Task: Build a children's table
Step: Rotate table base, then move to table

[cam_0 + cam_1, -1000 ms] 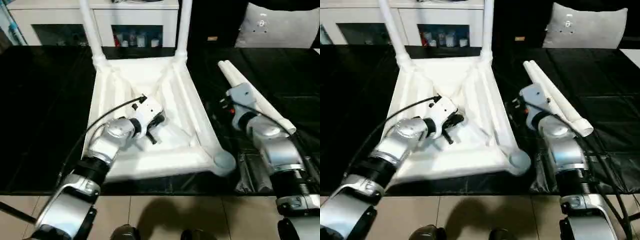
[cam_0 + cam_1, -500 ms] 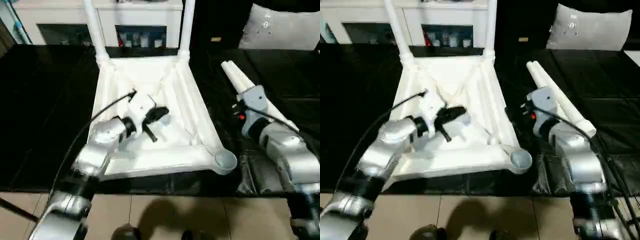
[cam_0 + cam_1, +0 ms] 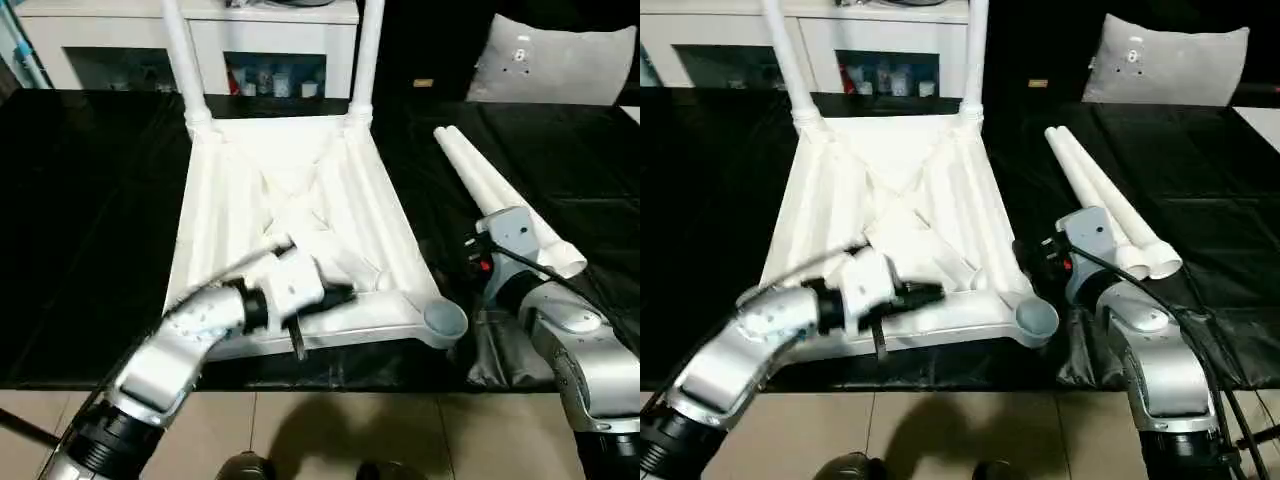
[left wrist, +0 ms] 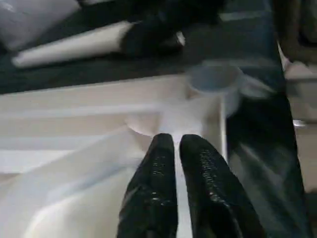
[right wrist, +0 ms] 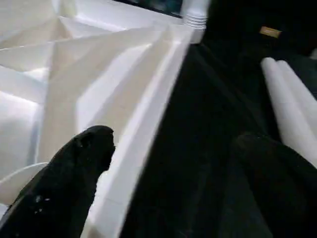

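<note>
Tabletop (image 3: 290, 180): laid upside down on the black mat (image 3: 90, 200), two legs (image 3: 182, 55) fitted upright at its far corners.
Loose legs (image 3: 500, 195): laid side by side, right of the tabletop.
Left gripper (image 4: 176, 148): fingers nearly closed, nothing held, over the near rim.
Right gripper (image 5: 168, 163): spread wide, empty, beside the near right corner socket (image 3: 445, 318).
</note>
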